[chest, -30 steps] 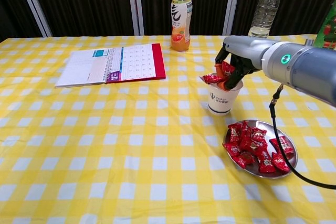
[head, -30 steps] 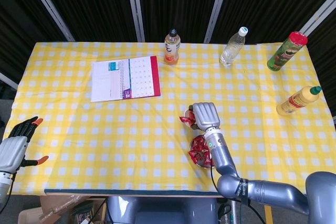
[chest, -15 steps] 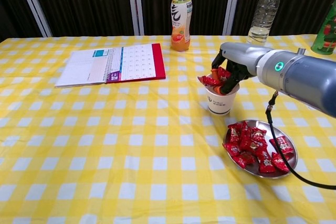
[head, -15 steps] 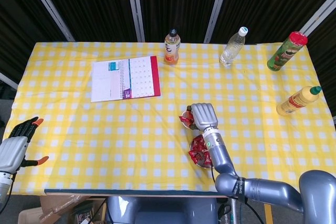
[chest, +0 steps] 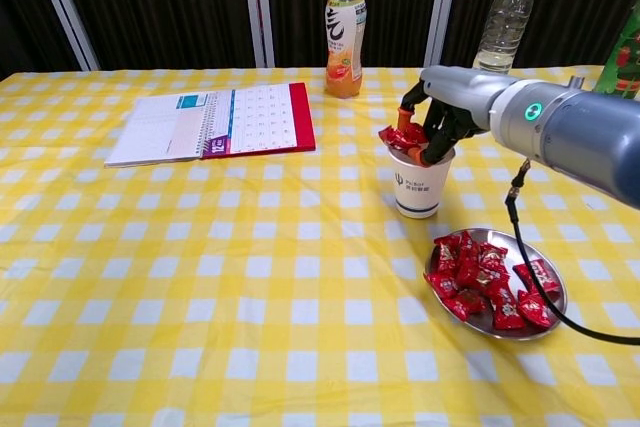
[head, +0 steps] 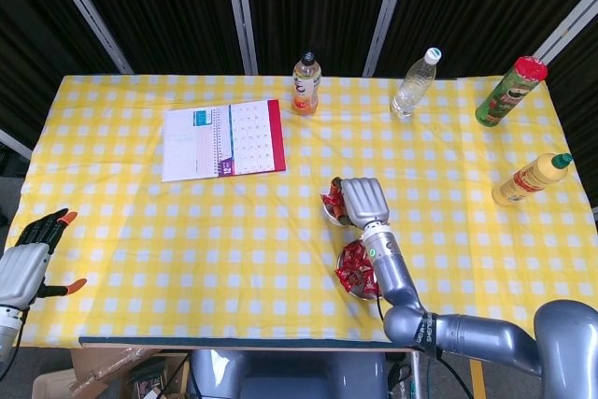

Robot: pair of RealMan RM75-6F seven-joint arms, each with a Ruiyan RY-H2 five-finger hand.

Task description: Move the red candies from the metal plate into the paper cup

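Note:
A white paper cup (chest: 418, 188) stands on the checked cloth, mostly hidden under my right hand (head: 363, 200) in the head view. My right hand (chest: 432, 117) hovers just over the cup's rim and grips red candies (chest: 400, 135) that stick out to the left of its fingers. Right of the cup, nearer me, the metal plate (chest: 545, 312) holds a pile of red candies (chest: 480, 278); in the head view that plate (head: 346, 277) lies partly under my right forearm. My left hand (head: 28, 264) hangs open over the table's left edge, holding nothing.
A red-edged calendar (chest: 215, 122) lies at the back left. An orange drink bottle (chest: 343, 34), a clear water bottle (chest: 503, 17), a green can (head: 509, 92) and a yellow squeeze bottle (head: 530, 179) stand along the back and right.
My right hand dipped with the candies toward the cup's rim, then rose slightly and shifted a little away from me. The left hand has not moved.

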